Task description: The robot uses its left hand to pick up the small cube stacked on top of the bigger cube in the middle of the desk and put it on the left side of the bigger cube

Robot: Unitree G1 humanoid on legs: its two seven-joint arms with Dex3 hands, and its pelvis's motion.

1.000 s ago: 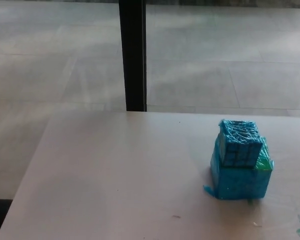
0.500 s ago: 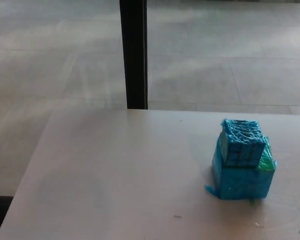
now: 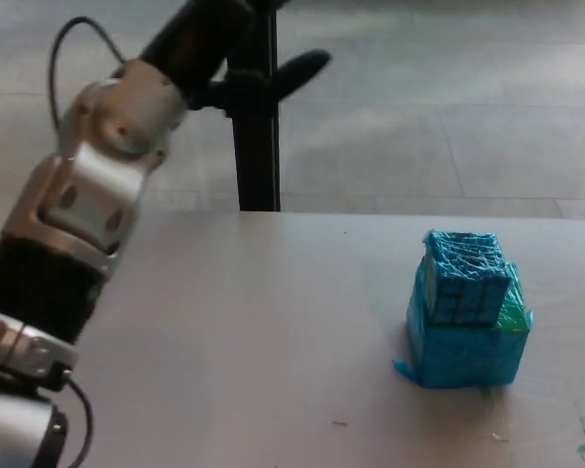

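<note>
Left arm newly in view, raised at upper left, left hand (image 3: 236, 73) empty with fingers spread; small cube (image 3: 462, 279) untouched atop big cube (image 3: 465, 343), well off to the hand's lower right on the desk (image 3: 253, 341) — reach just starting.

I was working in what looked like a large indoor hall or lab space, not a home. A plain pale desk (image 3: 273, 341) stood on a wide floor of big grey tiles (image 3: 448, 136), with a black upright post (image 3: 256, 146) just behind the desk's far edge.
</note>
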